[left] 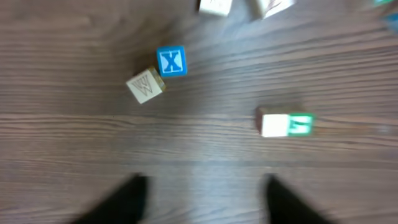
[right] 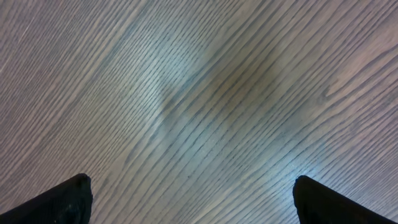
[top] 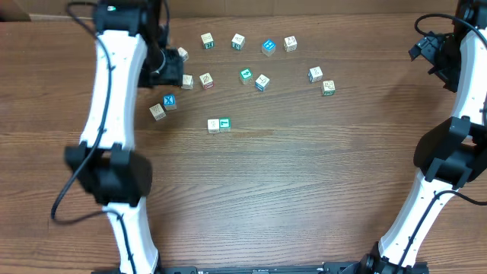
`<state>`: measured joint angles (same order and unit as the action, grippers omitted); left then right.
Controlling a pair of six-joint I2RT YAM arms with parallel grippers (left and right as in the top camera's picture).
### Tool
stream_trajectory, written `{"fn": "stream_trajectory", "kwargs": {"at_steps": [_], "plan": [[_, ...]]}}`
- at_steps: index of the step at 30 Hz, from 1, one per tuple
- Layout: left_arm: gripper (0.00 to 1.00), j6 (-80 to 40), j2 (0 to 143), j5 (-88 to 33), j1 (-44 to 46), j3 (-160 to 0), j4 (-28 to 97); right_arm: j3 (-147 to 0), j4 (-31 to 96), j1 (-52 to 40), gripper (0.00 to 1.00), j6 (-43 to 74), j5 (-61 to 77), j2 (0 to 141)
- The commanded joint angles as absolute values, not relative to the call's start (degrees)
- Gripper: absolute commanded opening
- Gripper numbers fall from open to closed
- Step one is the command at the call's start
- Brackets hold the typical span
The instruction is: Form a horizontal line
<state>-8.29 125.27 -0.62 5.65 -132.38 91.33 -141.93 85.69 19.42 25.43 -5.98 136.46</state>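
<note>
overhead: the row (top: 219, 125) is only two cubes long, a pale one and a teal one touching side by side. it lies below and to the right of the left gripper (top: 161, 68). loose cubes (top: 262, 81) are scattered to that gripper's right, and two pale ones sit just beside it. the right gripper (top: 422, 49) hangs at the far side of the table (top: 304, 198), well apart from every cube. the step in hand looks like fetching another cube for the row. the letters are too small to read here.

left wrist: the picture is blurred. the dark fingers (left: 134, 199) stand apart over bare wood, holding nothing. ahead of the jaws and slightly left, a blue cube (left: 171, 61) reads "x". a pale cube (left: 145, 85) just beside its corner reads "w". the row lies ahead to the right, its teal letter too smeared to tell. the next move likely calls for a square grip on one loose cube, then setting it flush against an end of the row without nudging it.

right wrist: the jaws stand wide apart over bare wood, with no cube and no writing in view.
</note>
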Motion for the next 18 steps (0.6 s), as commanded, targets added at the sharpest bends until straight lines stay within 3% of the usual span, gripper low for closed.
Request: {"fn": "stream_trajectory", "kwargs": {"at_steps": [1,10,12,15,17,18], "plan": [[0.05,-9.0,131.4,0.1,6.0,-133.6,91.7,-141.7,85.6,19.6,1.00,25.2,-6.1,135.5],[0.06,-11.2,137.3,0.2,6.0,-133.6,91.0,-141.7,85.6,19.6,1.00,25.2,-6.1,135.5],[0.17,-11.2,137.3,0.9,5.9,-133.6,90.3,-141.7,85.6,19.6,1.00,25.2,-6.1,135.5],[0.24,-11.2,137.3,2.1,5.9,-133.6,88.2,-141.7,85.6,19.6,1.00,25.2,-6.1,135.5],[0.41,-11.2,137.3,2.1,5.9,-133.6,86.4,-141.7,85.6,19.6,1.00,25.2,-6.1,135.5],[0.41,-11.2,137.3,2.1,5.9,-133.6,85.5,-141.8,85.6,19.6,1.00,25.2,-6.1,135.5]]}}
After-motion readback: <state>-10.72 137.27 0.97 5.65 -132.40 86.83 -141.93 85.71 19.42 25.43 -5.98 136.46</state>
